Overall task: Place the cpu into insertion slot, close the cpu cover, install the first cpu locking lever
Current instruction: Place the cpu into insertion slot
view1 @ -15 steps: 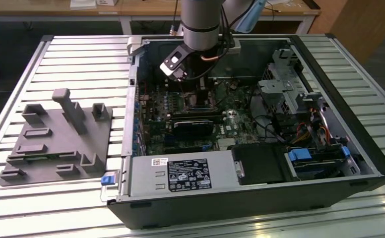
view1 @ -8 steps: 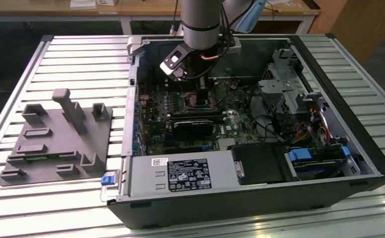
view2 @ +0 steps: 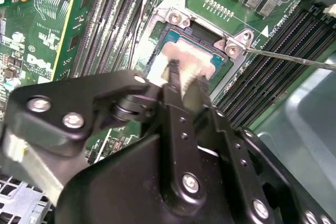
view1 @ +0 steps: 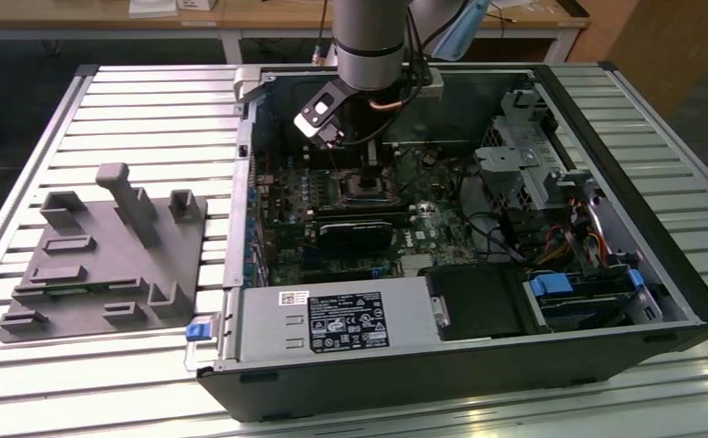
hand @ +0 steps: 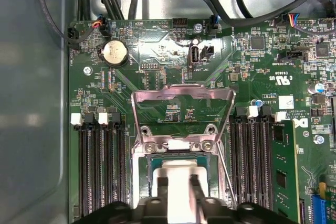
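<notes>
Gripper [view2: 187,77] body, black, sits closest in the second wrist view. Its fingers [view2: 172,72] are still partly open and closing on the cpu [view2: 181,56]. The chip lies level over the insertion slot [view2: 173,35]; I cannot tell if it is fully seated or just above the contacts. This view adds the locking lever [view2: 294,59], a thin bare rod angling away from the socket's corner bracket, unlatched.

First wrist view looks along the board: the cpu [hand: 178,170] shows pale between the gripper [hand: 179,182] tips, with the slot's [hand: 152,163] dark rim around it. It adds the cpu cover [hand: 181,93], swung up off the socket on its hinge, green board visible through the cut-out. A coin cell [hand: 114,52] sits beyond it.

Exterior view adds the setting: the arm [view1: 372,36] reaches down into an open computer case [view1: 452,379] on a slatted table [view1: 147,100]. A grey fixture [view1: 98,265] lies well apart on the exterior view's left.

Clearance: memory slots [hand: 100,171] flank the socket closely on both sides. The case walls stand well clear of the arm.
</notes>
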Action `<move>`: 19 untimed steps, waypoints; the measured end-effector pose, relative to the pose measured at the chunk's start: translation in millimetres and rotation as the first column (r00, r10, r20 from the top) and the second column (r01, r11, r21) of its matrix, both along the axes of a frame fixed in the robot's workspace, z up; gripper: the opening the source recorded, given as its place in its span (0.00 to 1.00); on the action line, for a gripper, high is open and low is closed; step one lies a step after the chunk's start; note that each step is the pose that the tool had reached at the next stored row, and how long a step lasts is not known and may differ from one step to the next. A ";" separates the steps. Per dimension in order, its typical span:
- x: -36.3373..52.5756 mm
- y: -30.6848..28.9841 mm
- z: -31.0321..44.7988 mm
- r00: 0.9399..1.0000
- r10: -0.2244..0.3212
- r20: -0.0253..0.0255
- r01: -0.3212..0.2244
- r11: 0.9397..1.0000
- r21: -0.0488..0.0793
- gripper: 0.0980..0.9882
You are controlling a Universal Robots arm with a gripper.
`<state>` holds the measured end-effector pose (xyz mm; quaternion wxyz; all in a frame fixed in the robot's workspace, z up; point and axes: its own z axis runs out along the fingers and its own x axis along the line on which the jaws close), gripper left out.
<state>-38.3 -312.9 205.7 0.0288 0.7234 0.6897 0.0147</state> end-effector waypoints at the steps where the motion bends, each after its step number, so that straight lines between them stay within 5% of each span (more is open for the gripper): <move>1: 0.0 0.0 0.1 1.000 0.000 0.000 0.000 1.000 0.000 0.19; 4: 0.0 0.0 0.4 1.000 0.000 0.000 0.000 1.000 0.000 0.01; 19: -0.3 -1.4 -2.1 1.000 0.007 0.000 -0.007 1.000 0.003 0.01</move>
